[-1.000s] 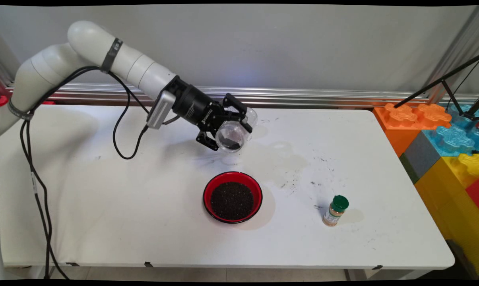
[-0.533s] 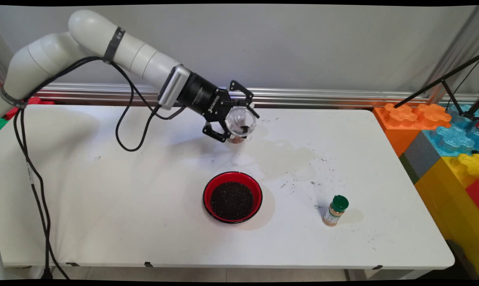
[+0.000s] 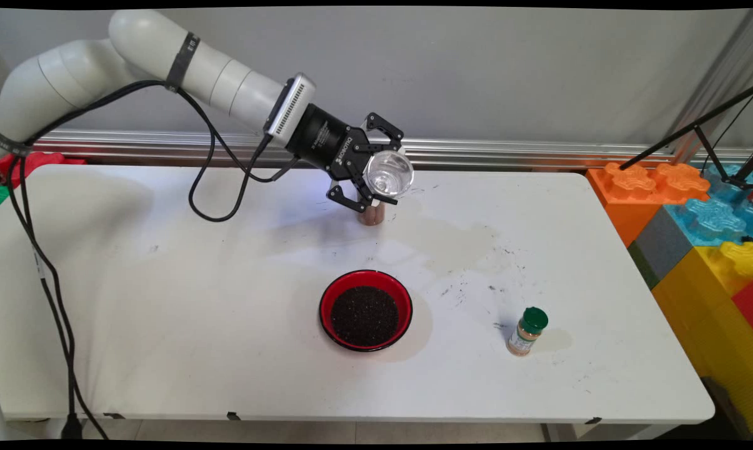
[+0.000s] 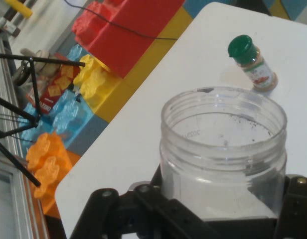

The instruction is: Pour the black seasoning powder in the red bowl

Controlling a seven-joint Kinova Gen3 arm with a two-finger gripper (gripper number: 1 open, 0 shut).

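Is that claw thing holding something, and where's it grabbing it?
Yes: the gripper holds a clear plastic jar, clamped around its body below the open mouth.

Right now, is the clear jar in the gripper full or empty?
Nearly empty: the clear jar held by the gripper shows only dark specks inside.

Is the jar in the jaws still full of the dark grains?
No. The clear jar is nearly empty, with only specks on its wall, while the red bowl holds the dark grains.

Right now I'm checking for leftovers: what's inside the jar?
The jar, clamped in the gripper, looks nearly empty: only dark specks cling to its inner wall. Its bottom is hidden behind the gripper's linkage.
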